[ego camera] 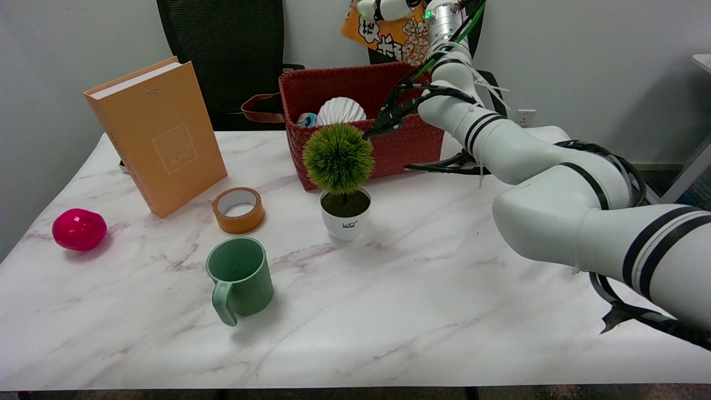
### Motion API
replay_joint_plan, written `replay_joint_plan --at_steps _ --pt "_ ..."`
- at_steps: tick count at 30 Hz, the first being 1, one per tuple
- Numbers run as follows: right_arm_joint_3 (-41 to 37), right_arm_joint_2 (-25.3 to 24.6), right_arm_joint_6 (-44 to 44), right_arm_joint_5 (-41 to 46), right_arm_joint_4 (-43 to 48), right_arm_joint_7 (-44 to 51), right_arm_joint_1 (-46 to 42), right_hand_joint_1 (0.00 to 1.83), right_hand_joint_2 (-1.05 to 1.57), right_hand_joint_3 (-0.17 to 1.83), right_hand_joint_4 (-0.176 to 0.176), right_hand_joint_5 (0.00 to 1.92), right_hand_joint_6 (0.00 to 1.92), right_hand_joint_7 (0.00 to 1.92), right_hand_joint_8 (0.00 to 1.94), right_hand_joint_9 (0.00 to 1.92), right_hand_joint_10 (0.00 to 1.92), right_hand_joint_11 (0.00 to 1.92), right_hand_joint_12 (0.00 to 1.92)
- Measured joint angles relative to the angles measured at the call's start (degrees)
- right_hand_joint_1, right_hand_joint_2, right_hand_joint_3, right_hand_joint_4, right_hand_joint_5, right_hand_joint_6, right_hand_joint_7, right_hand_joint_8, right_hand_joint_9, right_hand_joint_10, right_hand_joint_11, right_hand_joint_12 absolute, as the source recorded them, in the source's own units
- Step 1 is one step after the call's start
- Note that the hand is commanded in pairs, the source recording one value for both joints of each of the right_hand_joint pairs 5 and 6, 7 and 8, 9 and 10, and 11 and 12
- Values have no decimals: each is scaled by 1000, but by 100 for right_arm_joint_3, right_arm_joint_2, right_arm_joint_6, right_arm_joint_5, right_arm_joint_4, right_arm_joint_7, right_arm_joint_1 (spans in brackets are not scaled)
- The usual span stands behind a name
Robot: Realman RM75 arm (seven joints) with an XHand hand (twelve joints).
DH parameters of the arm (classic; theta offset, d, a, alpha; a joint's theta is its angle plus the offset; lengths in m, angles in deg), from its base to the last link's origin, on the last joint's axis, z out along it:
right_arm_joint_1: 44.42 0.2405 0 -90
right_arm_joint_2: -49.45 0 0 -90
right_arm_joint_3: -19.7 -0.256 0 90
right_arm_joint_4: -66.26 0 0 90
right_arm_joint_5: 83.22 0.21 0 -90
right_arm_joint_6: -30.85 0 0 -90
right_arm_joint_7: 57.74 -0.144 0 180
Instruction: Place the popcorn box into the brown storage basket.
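Observation:
The popcorn box (395,38), orange with popcorn pictures, hangs tilted in the air at the top edge of the head view, above the right part of the basket. My right hand (389,8) grips its upper part; only some white and black fingers show, the rest is cut off by the frame's top. The reddish-brown woven storage basket (383,147) stands at the table's far side, with a brown strap handle on its left. Inside it lie a white pleated ball (340,111) and a small bluish object (306,119).
A small green ball plant in a white pot (344,178) stands just in front of the basket. An orange book (158,133) stands at the left, with a tape roll (238,209), a green mug (240,278) and a pink ball (79,229) nearby. A black chair (228,50) is behind.

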Motion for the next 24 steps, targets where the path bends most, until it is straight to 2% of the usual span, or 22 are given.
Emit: replay_joint_plan --at_steps 1,5,9,24 --pt "1 0 -12 -10 -6 15 3 915 -162 143 0 0 0 0 0 0 0 0 0" --pt "0 18 -106 -67 -20 89 8 779 -128 -175 0 0 0 0 0 0 0 0 0" --pt "6 42 -200 -151 -25 142 8 686 -77 -175 0 0 0 0 0 0 0 0 0" --pt "10 161 -337 -309 116 224 -91 617 -12 -175 0 0 0 0 0 0 0 0 0"
